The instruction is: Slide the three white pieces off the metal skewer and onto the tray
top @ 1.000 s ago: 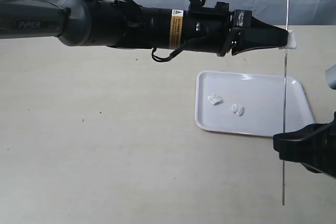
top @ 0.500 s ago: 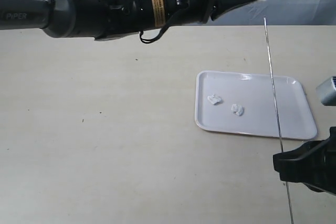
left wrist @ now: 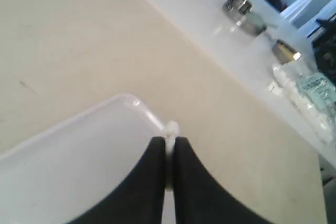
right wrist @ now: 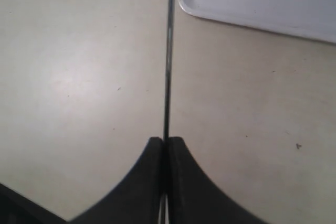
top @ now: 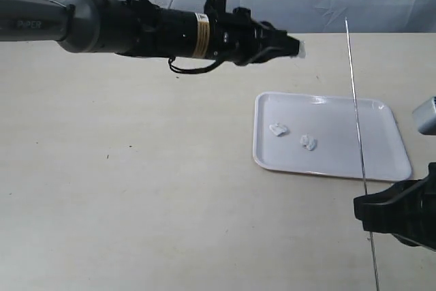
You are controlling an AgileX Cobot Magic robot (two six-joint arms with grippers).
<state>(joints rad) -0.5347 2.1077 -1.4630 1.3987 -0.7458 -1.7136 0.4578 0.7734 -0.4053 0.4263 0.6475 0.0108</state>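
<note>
My left gripper (top: 294,46) hangs above the table just behind the white tray (top: 381,161), shut on one small white piece (top: 299,49) that pokes out past its tips; the same white piece (left wrist: 170,128) shows in the left wrist view between the black fingers (left wrist: 155,161), over the tray's corner (left wrist: 128,102). Two white pieces (top: 278,129) (top: 308,143) lie on the tray's left part. My right gripper (top: 362,204) at the front right is shut on the thin metal skewer (top: 355,107), which stands nearly upright and bare. In the right wrist view the skewer (right wrist: 169,51) rises from the closed gripper (right wrist: 166,142).
Beyond the table's far edge the left wrist view shows metal fittings (left wrist: 241,11) and a clear bag of white pieces (left wrist: 307,95). A grey object (top: 426,115) sits at the right edge. The tan table (top: 136,189) stretches wide to the left.
The left gripper pulled the white piece up off the skewer's top, then swung left and came down behind the tray. The skewer is now bare and tilted slightly.
</note>
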